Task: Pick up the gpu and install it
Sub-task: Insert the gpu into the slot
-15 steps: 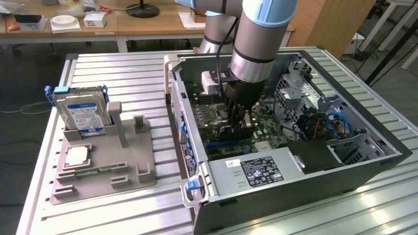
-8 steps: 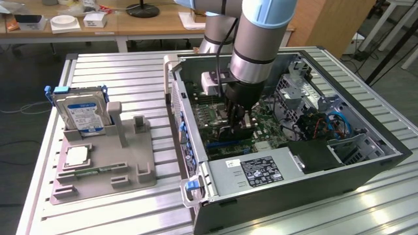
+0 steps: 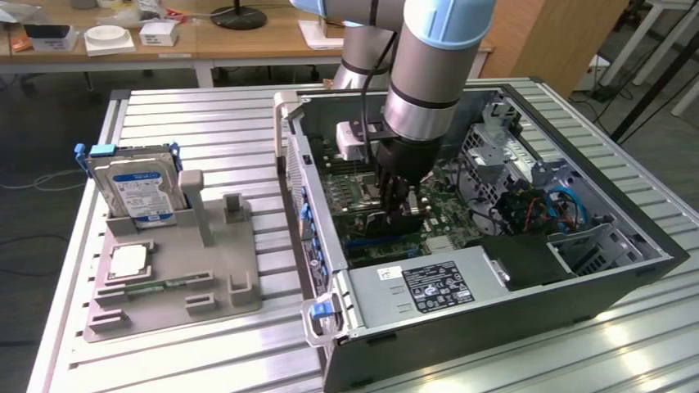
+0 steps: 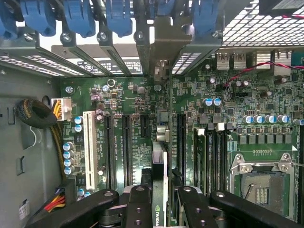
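From where I stood, the tool (image 4: 161, 194) clamped the gpu (image 4: 159, 159) edge-down, close over the motherboard (image 4: 118, 95) inside the open computer case (image 3: 611, 270), seemingly so it lined up with an expansion slot.

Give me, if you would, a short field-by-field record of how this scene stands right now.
arm: reaching down into the open computer case
gripper: shut on the gpu, clamping it from both sides
gpu: seen edge-on over the motherboard, metal bracket end at the rear slot covers
seated in a slot: cannot tell
holder: on the table outside the case, at the exterior view's left
on the holder: hard drive standing upright; memory stick standing on its long edge
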You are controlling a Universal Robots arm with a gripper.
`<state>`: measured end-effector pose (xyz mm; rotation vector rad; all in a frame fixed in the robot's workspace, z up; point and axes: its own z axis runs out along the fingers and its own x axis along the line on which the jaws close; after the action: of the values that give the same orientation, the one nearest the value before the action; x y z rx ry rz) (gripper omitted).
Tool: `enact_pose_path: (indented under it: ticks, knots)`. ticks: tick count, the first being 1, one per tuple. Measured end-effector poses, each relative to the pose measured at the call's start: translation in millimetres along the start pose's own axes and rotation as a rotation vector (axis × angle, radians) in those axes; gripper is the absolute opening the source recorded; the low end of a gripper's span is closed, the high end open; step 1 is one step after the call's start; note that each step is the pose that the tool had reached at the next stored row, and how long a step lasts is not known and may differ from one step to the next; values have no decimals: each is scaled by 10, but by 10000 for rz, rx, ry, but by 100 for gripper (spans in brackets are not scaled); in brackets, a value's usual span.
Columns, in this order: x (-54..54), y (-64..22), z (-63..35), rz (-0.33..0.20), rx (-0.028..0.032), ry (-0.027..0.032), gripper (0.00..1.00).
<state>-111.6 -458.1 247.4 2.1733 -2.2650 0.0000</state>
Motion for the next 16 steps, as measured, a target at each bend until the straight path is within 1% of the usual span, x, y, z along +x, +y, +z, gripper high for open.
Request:
enact_pose_path:
  ticks: [16]
  knots:
    - [0, 0, 16, 0, -1, 1, 26]
